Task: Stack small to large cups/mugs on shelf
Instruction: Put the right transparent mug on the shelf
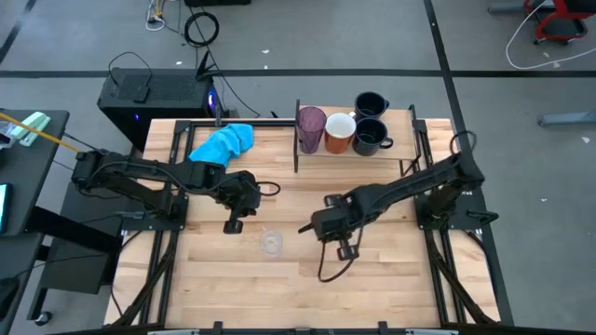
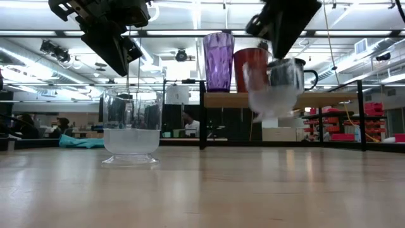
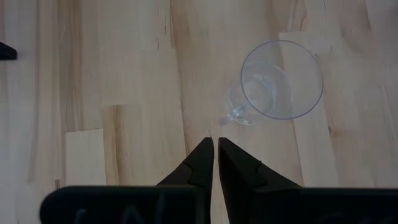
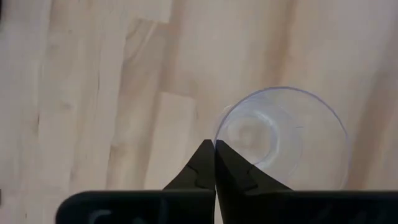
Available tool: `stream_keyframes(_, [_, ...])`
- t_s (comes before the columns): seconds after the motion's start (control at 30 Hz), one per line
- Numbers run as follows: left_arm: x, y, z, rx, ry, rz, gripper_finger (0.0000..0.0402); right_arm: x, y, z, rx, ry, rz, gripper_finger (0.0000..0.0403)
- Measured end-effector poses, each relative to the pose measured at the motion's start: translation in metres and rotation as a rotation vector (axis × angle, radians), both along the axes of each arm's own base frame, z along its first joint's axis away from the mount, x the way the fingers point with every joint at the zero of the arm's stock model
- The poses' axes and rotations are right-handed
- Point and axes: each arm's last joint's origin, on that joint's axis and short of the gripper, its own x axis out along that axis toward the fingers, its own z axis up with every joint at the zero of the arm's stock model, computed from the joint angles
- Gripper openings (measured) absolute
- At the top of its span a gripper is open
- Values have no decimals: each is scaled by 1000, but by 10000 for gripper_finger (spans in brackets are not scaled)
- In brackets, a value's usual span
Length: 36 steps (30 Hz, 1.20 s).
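Observation:
A small clear glass (image 1: pixel 271 242) with a handle stands upright on the tabletop; it also shows in the left wrist view (image 3: pixel 281 79) and the low view (image 2: pixel 131 126). My left gripper (image 1: pixel 233 225) is shut and empty above the table beside it. My right gripper (image 1: pixel 346 249) is shut on a second small clear glass (image 2: pixel 272 88), lifted above the table. On the light-wood shelf (image 1: pixel 400 149) stand a purple tumbler (image 1: pixel 311 128), an orange mug (image 1: pixel 339 133) and two navy mugs (image 1: pixel 371 104) (image 1: pixel 371 138). My right gripper holds the clear glass at the side of its rim (image 4: pixel 219 127), the fingers coming from above and pointing down. Whether they pinch the wall or the handle is hidden by the fingers. The glass hangs below the fingers, clear of the table.
A blue cloth (image 1: pixel 223 142) lies at the table's far left, next to the shelf's dark upright panel (image 1: pixel 297 140). Bare tabletop (image 1: pixel 307 298) lies toward the near edge.

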Motion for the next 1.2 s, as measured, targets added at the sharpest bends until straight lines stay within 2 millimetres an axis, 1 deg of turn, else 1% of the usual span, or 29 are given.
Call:
stream_keyframes(0.13, [0,0,0,0,0,0,34,-22,-9,29,-52,-47,-50,4])
stream_keyframes(0.3, [0,0,0,0,-1,-1,28,-56,-23,75,-98,-227,-107,3])
stream_keyframes(0.4, [0,0,0,1,-1,-1,25,-78,-32,98,-113,-321,-150,2])
stream_keyframes(0.5, [0,0,0,2,-2,-2,27,-99,-43,117,-141,-404,-209,3])
stream_keyframes(0.57, [0,0,0,1,-2,-2,29,-111,-51,125,-144,-440,-248,3])
stream_keyframes(0.73, [0,0,0,1,-2,-2,34,-141,-67,139,-191,-478,-334,2])
stream_keyframes(0.87, [0,0,0,3,-3,-4,31,-155,-77,146,-225,-513,-385,3])
stream_keyframes(1.0, [1,0,1,6,-12,-9,25,-163,-89,150,-275,-525,-436,2])
stream_keyframes(1.2, [2,0,1,6,-28,-9,27,-167,-115,147,-431,-468,-608,3])
